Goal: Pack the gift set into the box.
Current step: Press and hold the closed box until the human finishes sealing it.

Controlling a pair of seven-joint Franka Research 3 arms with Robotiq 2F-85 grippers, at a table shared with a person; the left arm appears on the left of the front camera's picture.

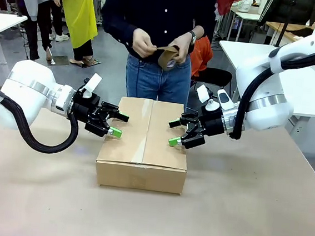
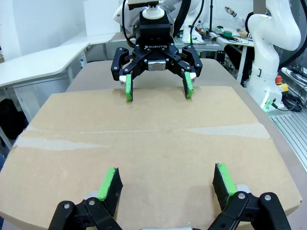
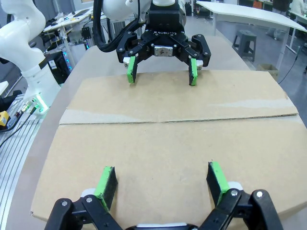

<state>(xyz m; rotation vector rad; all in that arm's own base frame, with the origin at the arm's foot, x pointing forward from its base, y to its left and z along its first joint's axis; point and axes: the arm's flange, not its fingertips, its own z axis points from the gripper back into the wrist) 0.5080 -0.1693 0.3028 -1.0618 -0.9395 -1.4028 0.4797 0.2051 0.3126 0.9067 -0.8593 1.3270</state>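
The box stands at the middle of the table's far edge with its top flaps folded shut and pale torn marks along the centre seam. The gift set is hidden. My left gripper hovers open at the left edge of the box top, and my right gripper hovers open at the right edge, facing it. In the left wrist view the left gripper is spread over the box lid, with the right gripper opposite. In the right wrist view the right gripper is spread over the lid, facing the left gripper.
A person stands at the far side just behind the box, both hands holding a small brown piece at chest height. The brown table has open room to the left, right and front of the box. White tables and a chair stand behind.
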